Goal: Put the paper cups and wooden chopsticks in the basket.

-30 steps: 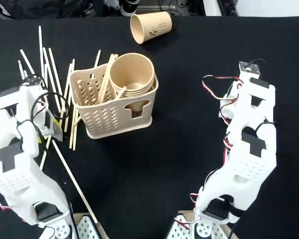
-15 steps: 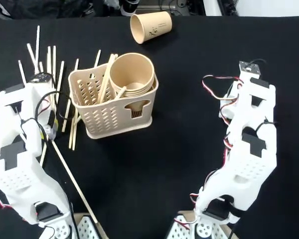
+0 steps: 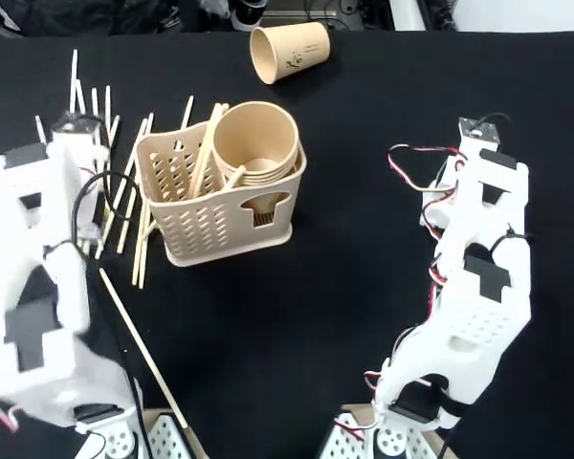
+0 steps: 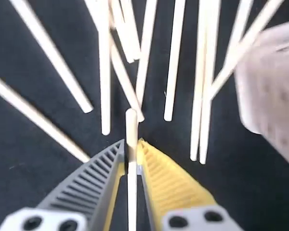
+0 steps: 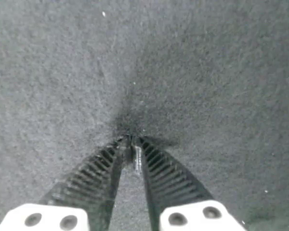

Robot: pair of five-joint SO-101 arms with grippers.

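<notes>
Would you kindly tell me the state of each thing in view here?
Left gripper, shut on a chopstick.
Right gripper, shut, empty.
Basket, upright, partly filled.
Stacked cups, upright in the basket.
Loose cup, on its side on the table.
Loose chopsticks, flat on the table beside the basket.

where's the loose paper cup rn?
High view: the cup lies on its side on the table near the far edge, beyond the basket and not touching it.
</notes>
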